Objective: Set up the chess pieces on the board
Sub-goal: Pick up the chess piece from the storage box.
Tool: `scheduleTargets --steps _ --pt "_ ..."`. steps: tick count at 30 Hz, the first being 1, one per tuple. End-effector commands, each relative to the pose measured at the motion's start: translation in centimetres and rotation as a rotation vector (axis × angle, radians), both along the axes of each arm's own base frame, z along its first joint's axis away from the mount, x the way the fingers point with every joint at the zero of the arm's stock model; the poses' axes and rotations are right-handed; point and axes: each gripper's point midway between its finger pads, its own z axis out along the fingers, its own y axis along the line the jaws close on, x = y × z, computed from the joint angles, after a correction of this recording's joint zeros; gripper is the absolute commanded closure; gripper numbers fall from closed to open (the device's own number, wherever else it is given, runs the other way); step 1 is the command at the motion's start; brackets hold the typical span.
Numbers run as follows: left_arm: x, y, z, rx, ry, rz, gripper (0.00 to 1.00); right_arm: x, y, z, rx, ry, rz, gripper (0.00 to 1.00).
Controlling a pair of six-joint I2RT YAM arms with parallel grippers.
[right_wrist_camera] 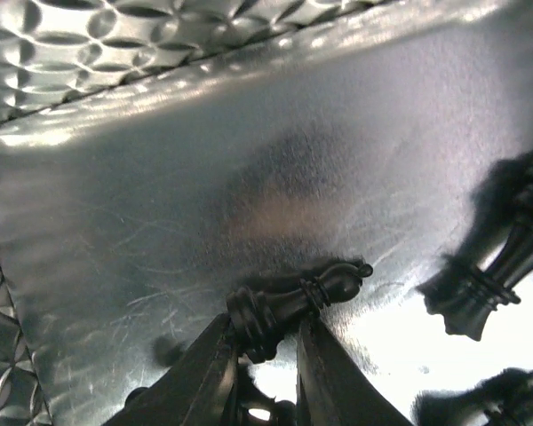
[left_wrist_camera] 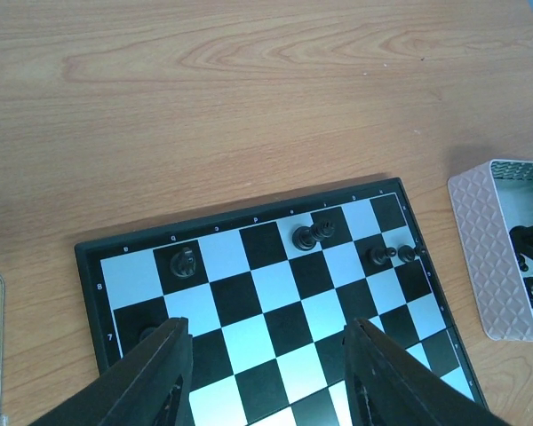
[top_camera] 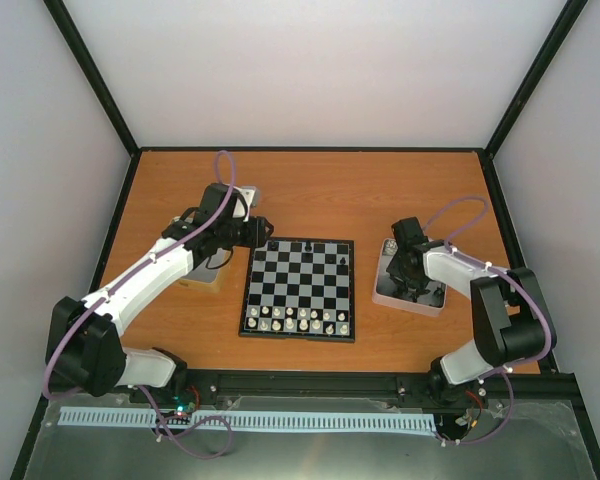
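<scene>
The wooden table [top_camera: 310, 190] fills the enclosure. The left arm [top_camera: 145, 275] reaches from the near left corner toward the far left corner of the board. The right arm [top_camera: 480, 290] bends back from the near right and dips into a tray.

The board [top_camera: 300, 290] lies flat in the middle of the table, between the two arms. A metal tray [top_camera: 410, 303] with a patterned wall sits just to its right. A second tray [top_camera: 208, 285] sits to the left of the board, mostly hidden under the left arm.

The left gripper [left_wrist_camera: 265, 333] hovers over the far left part of the board, its jaws spread with nothing between them. The right gripper [right_wrist_camera: 265, 333] is down on the floor of the metal tray, with its jaws pinching the base of a black piece [right_wrist_camera: 298, 297]. That piece lies tipped on its side, head pointing right.

White chessmen [top_camera: 300, 320] fill much of the two nearest rows of the board. A few black chessmen [left_wrist_camera: 311, 235] stand scattered on the far rows. One is near the far left corner [left_wrist_camera: 185, 262] and two are near the right edge [left_wrist_camera: 379, 256]. More black ones [right_wrist_camera: 489, 275] lie loose in the metal tray, to the right of the pinched piece.
</scene>
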Motion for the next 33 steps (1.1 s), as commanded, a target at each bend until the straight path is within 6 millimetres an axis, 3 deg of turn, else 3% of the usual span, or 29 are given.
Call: scheduleTargets --steps 1,5,11,15,21,33 --pt "0.4 0.0 1.5 -0.033 -0.046 0.005 0.52 0.4 -0.8 -0.4 -0.051 -0.003 0.019 0.80" --pt "0.3 0.0 1.7 -0.042 -0.050 0.002 0.52 1.3 -0.6 1.1 -0.050 -0.054 0.043 0.77" --pt "0.2 -0.2 1.7 -0.053 -0.050 -0.001 0.52 0.5 -1.5 0.6 -0.086 -0.015 0.003 0.53" --pt "0.2 -0.2 1.7 -0.051 -0.050 -0.002 0.52 0.2 -1.8 -0.2 -0.091 0.002 -0.034 0.52" --pt "0.2 -0.2 1.5 -0.050 -0.046 -0.004 0.52 1.4 -2.2 -0.6 -0.119 -0.008 -0.058 0.51" --pt "0.2 -0.1 1.3 -0.045 -0.046 -0.001 0.52 1.9 -1.4 -1.3 -0.115 0.030 0.044 0.54"
